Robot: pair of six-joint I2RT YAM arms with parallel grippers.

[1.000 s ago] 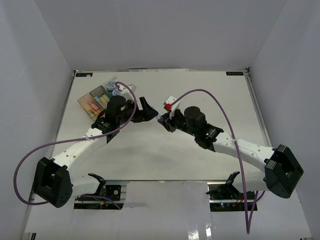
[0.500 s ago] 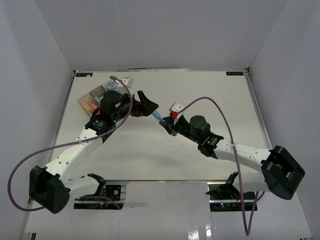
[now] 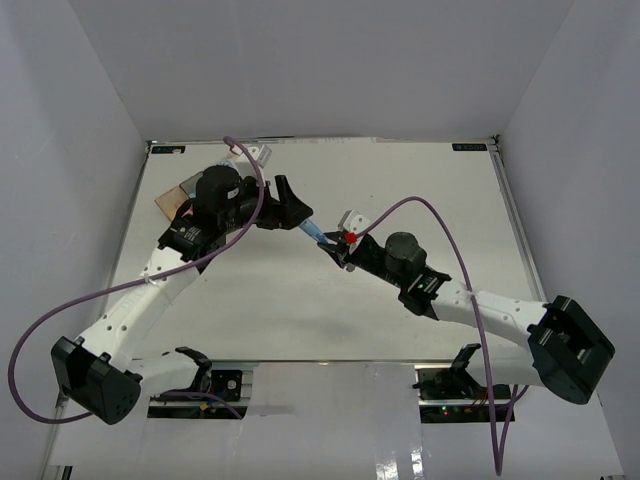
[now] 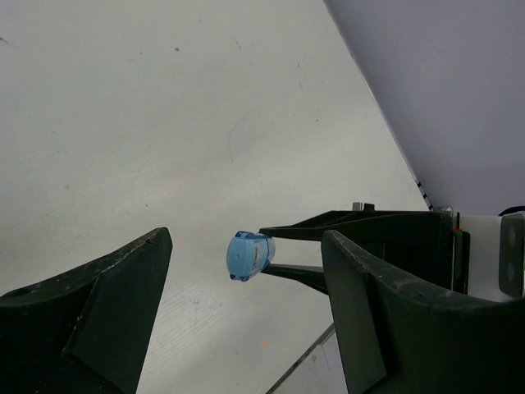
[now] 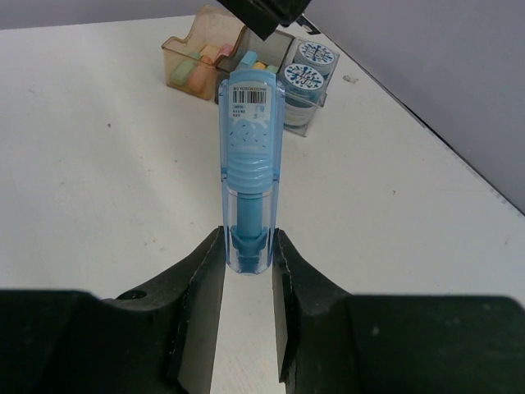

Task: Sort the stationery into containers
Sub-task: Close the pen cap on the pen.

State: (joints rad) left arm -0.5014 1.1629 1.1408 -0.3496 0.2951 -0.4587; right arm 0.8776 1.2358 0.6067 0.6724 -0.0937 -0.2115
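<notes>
**Q:** In what state is the right gripper (image 5: 248,246) found?

**A:** It is closed narrowly on the blue marker (image 5: 250,172). The marker is clamped at its lower end between the two fingers. Its other end, on which a barcode label is carried, is pointed away from the wrist.

**Q:** And the left gripper (image 4: 246,238)?

**A:** Its jaws are set wide. In the left wrist view the free end of the blue marker is seen between the two fingers, with a gap left on each side. Nothing is gripped.

**Q:** Where is the marker located over the table (image 3: 420,180)?

**A:** It is held near the middle of the table, between the two arms. In the top view the two grippers are seen tip to tip there.

**Q:** Where are the containers (image 5: 209,29) found?

**A:** They are placed at the far left of the table and are largely hidden behind the left arm in the top view. In the right wrist view, pastel sticks (image 5: 190,72) are seen in the orange-tan bin (image 5: 174,57). More sticks are seen in the middle bin. Two patterned rolls (image 5: 305,75) are stood in the clear bin (image 5: 297,115).
</notes>
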